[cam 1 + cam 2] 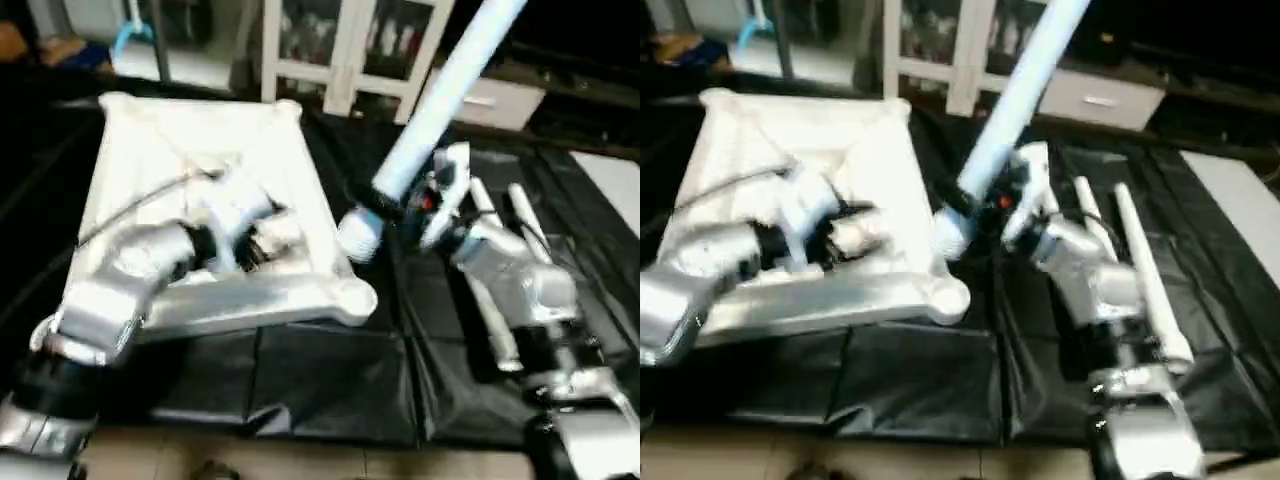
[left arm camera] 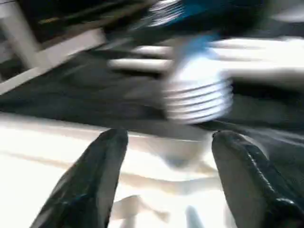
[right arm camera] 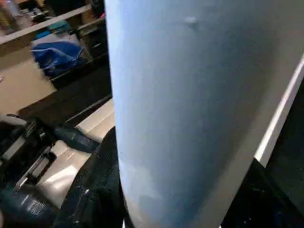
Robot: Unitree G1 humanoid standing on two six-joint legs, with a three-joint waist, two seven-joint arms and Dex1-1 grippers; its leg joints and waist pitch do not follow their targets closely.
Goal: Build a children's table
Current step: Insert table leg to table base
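The white table top (image 1: 200,150) lay ribbed side up on the black cloth (image 1: 330,380). The right gripper (image 1: 420,205) clasped one tilted leg (image 1: 440,85) — threaded end near a corner socket (image 1: 350,295). The left gripper (image 2: 166,175) hovered over the top, fingers (image 2: 90,180) spread — holding nothing.

Black sheet (image 1: 330,380) over work surface; white glass-door cabinet (image 1: 340,45) behind (contents blurred); pale floor (image 1: 300,462) at near edge.

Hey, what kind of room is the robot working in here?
Probably an indoor living or workshop room: a white glass-door cabinet stands behind, black sheeting covers the work surface, and a light floor shows at its near edge.
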